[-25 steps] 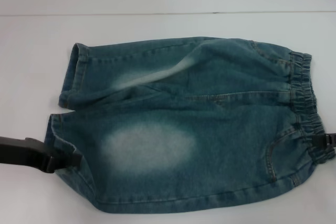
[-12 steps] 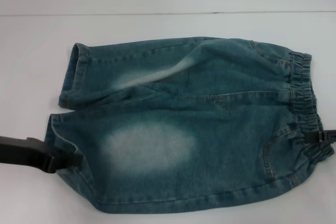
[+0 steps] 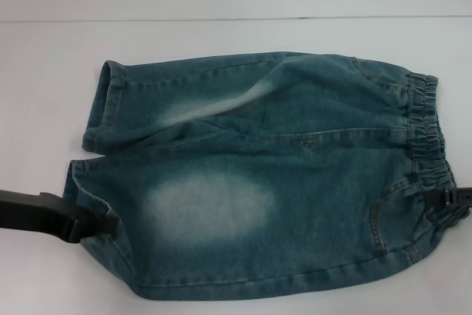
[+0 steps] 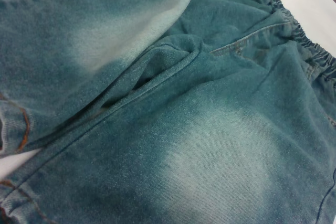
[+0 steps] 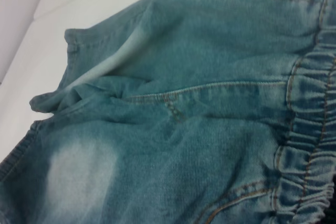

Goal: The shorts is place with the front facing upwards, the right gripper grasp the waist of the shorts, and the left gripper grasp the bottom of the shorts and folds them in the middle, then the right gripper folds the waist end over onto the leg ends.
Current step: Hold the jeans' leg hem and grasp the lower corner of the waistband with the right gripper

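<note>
The blue denim shorts (image 3: 258, 175) lie flat and face up on the white table. Their elastic waist (image 3: 426, 127) is at the right and the two leg ends at the left. My left gripper (image 3: 99, 224) comes in from the left edge and is shut on the hem of the near leg. My right gripper (image 3: 451, 198) shows only as a dark tip at the near end of the waist, touching the bunched band. The left wrist view is filled by the crotch seam and faded patches of the shorts (image 4: 210, 129). In the right wrist view the shorts (image 5: 199, 77) show their fly stitching and gathered waist (image 5: 307, 129).
The white table (image 3: 221, 35) runs on behind the shorts to a seam line near the back. Bare surface shows to the left of the leg ends and along the front edge.
The right gripper's tip has shifted slightly inward onto the near waist end, and the band there is a little more bunched. The left gripper has barely moved.
</note>
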Robot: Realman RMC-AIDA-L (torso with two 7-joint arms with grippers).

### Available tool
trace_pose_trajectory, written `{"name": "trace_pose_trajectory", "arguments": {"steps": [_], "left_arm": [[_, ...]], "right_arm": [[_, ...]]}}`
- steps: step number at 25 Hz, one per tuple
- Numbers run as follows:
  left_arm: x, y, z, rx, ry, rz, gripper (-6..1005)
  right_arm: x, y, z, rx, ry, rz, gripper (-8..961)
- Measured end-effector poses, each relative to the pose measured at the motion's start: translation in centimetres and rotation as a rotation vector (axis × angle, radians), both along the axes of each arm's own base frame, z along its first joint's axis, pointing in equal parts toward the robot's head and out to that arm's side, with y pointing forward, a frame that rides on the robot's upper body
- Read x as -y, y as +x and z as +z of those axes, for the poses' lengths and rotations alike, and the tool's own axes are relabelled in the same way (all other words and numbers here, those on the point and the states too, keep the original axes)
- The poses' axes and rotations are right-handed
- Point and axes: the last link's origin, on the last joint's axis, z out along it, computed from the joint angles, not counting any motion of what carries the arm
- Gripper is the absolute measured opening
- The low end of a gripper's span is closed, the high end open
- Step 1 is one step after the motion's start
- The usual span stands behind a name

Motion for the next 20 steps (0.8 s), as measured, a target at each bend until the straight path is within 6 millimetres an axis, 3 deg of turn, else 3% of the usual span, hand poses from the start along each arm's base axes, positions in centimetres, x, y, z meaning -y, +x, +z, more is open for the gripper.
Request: {"name": "trace_pose_trajectory", "arguments": {"steps": [16, 20], "left_arm": [[0.02, 0.00, -0.08, 0.003, -0.002, -0.001, 122], [-0.07, 0.16, -0.07, 0.013, 0.004, -0.007, 126]], "right_arm": [[-0.11, 0.16, 0.29, 0.018, 0.002, 0.005, 804], [-0.13, 0.35, 0.24, 0.023, 0.014, 0.013, 663]]}}
